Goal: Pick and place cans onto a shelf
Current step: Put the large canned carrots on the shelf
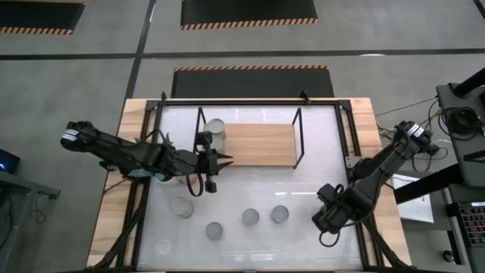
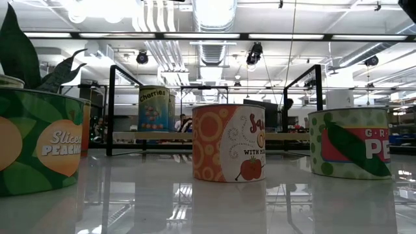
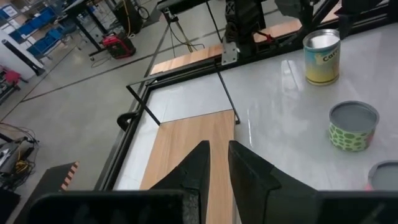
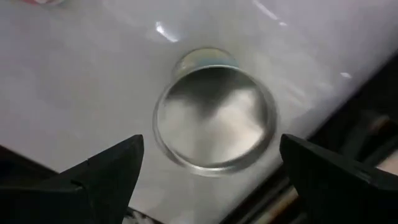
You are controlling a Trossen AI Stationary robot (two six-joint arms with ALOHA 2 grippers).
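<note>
Now between placements: left claw [image 1: 214, 167] closed, empty, at shelf [image 1: 261, 144] edge; right claw [image 4: 208, 171] spread wide above can [image 4: 214, 115] near counter's right edge; next, descent and closure.

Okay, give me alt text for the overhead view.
Two dark arms work over a white table: the left tool sits shut at the wooden shelf, which holds two cans, and the right tool is open near the right edge.

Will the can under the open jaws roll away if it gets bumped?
Probably not. The can stands upright on its flat end, so it would likely slide or tip before rolling. Its metal top looks smooth and the white table is glossy, so it may skid.
</note>
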